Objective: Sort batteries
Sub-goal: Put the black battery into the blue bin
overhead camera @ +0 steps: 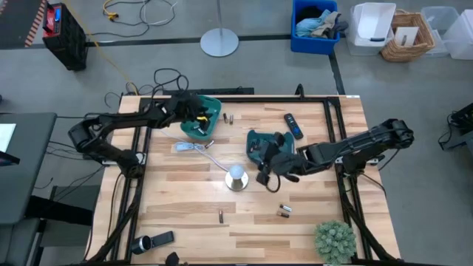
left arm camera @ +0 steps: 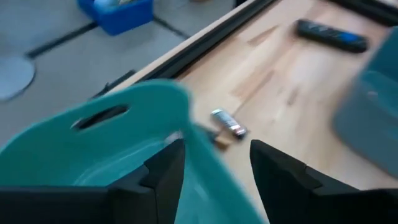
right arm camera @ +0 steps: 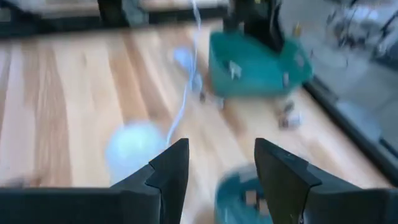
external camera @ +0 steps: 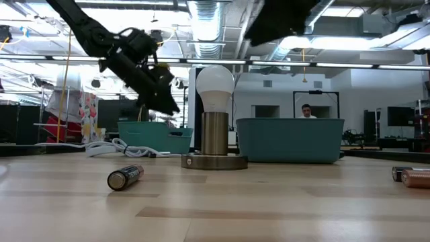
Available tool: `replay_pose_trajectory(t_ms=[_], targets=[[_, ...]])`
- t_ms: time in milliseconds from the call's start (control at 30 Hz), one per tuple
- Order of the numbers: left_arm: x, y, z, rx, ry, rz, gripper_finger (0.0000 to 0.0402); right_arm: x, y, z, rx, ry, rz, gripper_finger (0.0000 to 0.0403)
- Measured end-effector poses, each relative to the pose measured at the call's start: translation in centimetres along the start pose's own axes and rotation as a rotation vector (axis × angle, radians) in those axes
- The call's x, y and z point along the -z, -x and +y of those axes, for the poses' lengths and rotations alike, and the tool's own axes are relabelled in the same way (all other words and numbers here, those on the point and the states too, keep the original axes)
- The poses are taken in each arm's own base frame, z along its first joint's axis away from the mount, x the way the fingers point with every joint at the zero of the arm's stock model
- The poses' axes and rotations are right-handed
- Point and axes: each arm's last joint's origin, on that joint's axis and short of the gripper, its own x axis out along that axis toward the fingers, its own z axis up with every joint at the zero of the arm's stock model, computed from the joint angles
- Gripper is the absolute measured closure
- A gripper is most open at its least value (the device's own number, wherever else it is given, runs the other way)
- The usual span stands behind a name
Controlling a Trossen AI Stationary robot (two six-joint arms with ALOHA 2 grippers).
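Small batteries lie on the wooden table: three (overhead camera: 228, 117) beside the left teal bin (overhead camera: 203, 118), one (overhead camera: 220, 216) and a pair (overhead camera: 284, 210) near the near edge. The low view shows three batteries (external camera: 125, 177) lying on their sides. My left gripper (overhead camera: 198, 112) is open at the left bin. In the left wrist view one finger (left arm camera: 165, 171) is inside the bin wall (left arm camera: 202, 155) and the other is outside, with a battery (left arm camera: 229, 122) on the table beyond. My right gripper (overhead camera: 266, 159) hangs open (right arm camera: 214, 168) above the right teal bin (overhead camera: 260, 142). My left gripper is over the left bin, toward its right wall, coming down from above. I cannot tell whether either finger touches it. My right gripper touches nothing.
A lamp base with a white bulb (overhead camera: 236, 177) stands mid-table, just left of my right gripper. A white cable (overhead camera: 194, 148) lies near the left bin and a black remote (overhead camera: 293, 125) near the far edge. A flashlight (overhead camera: 144, 242) and a green plant (overhead camera: 334, 240) sit at the near corners.
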Motion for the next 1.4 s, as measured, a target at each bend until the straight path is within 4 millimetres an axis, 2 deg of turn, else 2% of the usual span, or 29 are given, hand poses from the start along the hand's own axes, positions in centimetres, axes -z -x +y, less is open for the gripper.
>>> replay_pose_trajectory(t_ms=[133, 300, 467, 667, 800, 1033, 1267, 1400], targets=[[-0.9, 1.3, -1.5, 0.047, -0.053, -0.055, 0.0229, 1.0, 1.5, 0.6, 0.007, 0.014, 0.137, 0.0204], [-1.5, 2.9, -3.5, 0.111, -0.087, -0.114, 0.0231, 2.0, 3.2, 1.7, -0.037, 0.01, 0.227, 0.0204], [-0.1, 4.5, -5.5, 0.19, -0.162, -0.141, 0.0231, 3.3, 4.4, 2.5, -0.08, -0.039, 0.34, 0.0204], [2.3, 6.6, -8.7, 0.359, -0.315, -0.144, 0.0231, 3.3, 4.8, 3.1, -0.106, -0.056, 0.314, 0.0204], [3.4, 8.0, -10.6, 0.404, -0.32, -0.155, 0.0231, 2.5, 4.3, 3.2, -0.136, -0.058, 0.255, 0.0204], [6.3, 10.6, -13.1, 0.352, -0.241, -0.186, 0.0231, 1.5, 3.1, 3.5, -0.158, -0.145, 0.172, 0.0199], [9.8, 13.6, -14.2, 0.453, -0.195, -0.379, 0.0231, 2.5, -0.4, 7.0, -0.252, -0.202, 0.225, 0.0167], [10.9, 14.6, -14.5, 0.525, -0.218, -0.402, 0.0231, 1.7, -2.2, 9.5, -0.269, -0.231, 0.242, 0.0163]])
